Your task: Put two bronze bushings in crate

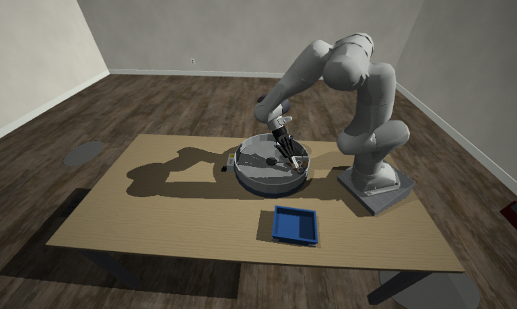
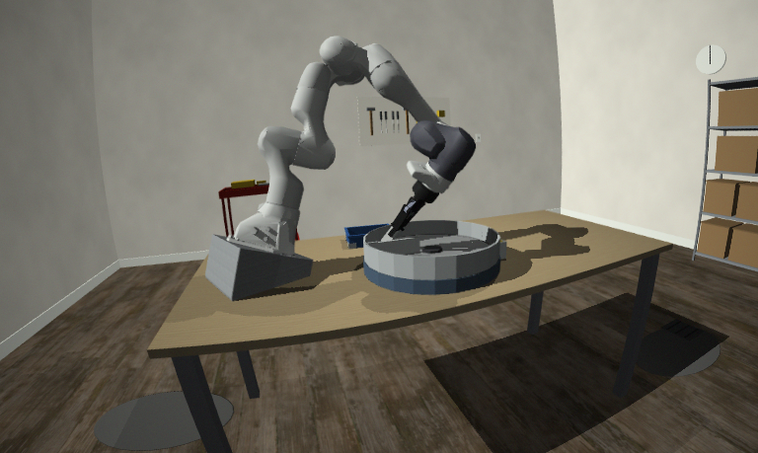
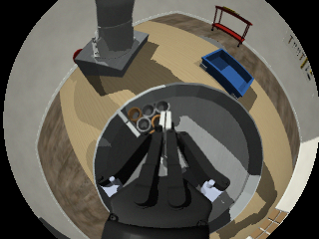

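The grey turning table (image 1: 266,188) (image 2: 430,266) (image 3: 219,139) stands mid-table. A cluster of bushings (image 1: 301,165) lies by its rim on the side of the robot base. In the wrist view I see a bronze bushing (image 3: 132,114), three grey ones (image 3: 148,109) (image 3: 162,106) (image 3: 145,124), and a second bronze bushing (image 3: 156,119) partly hidden by my fingertips. My gripper (image 1: 294,163) (image 2: 390,235) (image 3: 165,118) reaches down into the table, shut on that second bronze bushing's wall. The blue crate (image 1: 289,223) (image 2: 357,233) (image 3: 226,70) stands empty near the table's front edge.
A black hub (image 1: 270,161) (image 2: 431,248) sits at the turning table's centre. A small control box (image 1: 230,161) is on its far side from the robot base (image 1: 375,184). A red stand (image 2: 240,191) (image 3: 231,20) is beyond the table.
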`<action>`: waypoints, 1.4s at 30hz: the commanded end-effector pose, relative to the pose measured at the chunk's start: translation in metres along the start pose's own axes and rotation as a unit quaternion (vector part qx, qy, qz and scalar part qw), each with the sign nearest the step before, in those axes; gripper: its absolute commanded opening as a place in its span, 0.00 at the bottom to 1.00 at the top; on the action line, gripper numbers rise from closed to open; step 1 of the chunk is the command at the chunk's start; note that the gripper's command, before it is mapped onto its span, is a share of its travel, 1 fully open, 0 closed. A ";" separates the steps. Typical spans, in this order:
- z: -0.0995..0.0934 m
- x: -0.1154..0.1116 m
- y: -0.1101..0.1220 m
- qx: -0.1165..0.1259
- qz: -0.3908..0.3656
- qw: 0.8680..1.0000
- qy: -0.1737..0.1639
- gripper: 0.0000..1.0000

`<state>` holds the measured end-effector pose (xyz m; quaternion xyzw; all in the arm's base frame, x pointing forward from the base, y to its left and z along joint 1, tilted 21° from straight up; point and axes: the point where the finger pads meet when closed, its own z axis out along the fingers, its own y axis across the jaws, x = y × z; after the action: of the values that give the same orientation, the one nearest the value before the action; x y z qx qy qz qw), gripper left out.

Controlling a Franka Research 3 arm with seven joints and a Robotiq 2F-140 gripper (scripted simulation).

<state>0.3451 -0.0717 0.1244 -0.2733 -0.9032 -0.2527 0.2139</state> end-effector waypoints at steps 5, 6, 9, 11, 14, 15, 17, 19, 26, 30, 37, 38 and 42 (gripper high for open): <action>0.000 -0.001 0.000 0.001 0.002 1.000 -0.001 0.00; 0.000 -0.001 0.000 0.001 0.002 1.000 -0.001 0.00; 0.000 -0.001 0.000 0.001 0.002 1.000 -0.001 0.00; 0.000 -0.001 0.000 0.001 0.002 1.000 -0.001 0.00; 0.000 -0.001 0.000 0.001 0.002 1.000 -0.001 0.00; 0.000 -0.001 0.000 0.001 0.002 1.000 -0.001 0.00; 0.000 -0.001 0.000 0.001 0.002 1.000 -0.001 0.00; 0.000 -0.001 0.000 0.001 0.002 1.000 -0.001 0.00; -0.006 0.004 0.000 0.001 0.002 1.000 -0.001 0.00; -0.016 0.013 -0.001 0.001 0.002 1.000 -0.001 0.00; -0.034 0.028 -0.001 0.001 0.002 1.000 -0.001 0.00; -0.038 0.031 -0.001 0.001 0.002 1.000 -0.001 0.00; -0.051 0.042 -0.001 0.001 0.002 1.000 -0.001 0.00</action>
<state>0.3331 -0.0903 0.1727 -0.2932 -0.9027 -0.2368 0.2074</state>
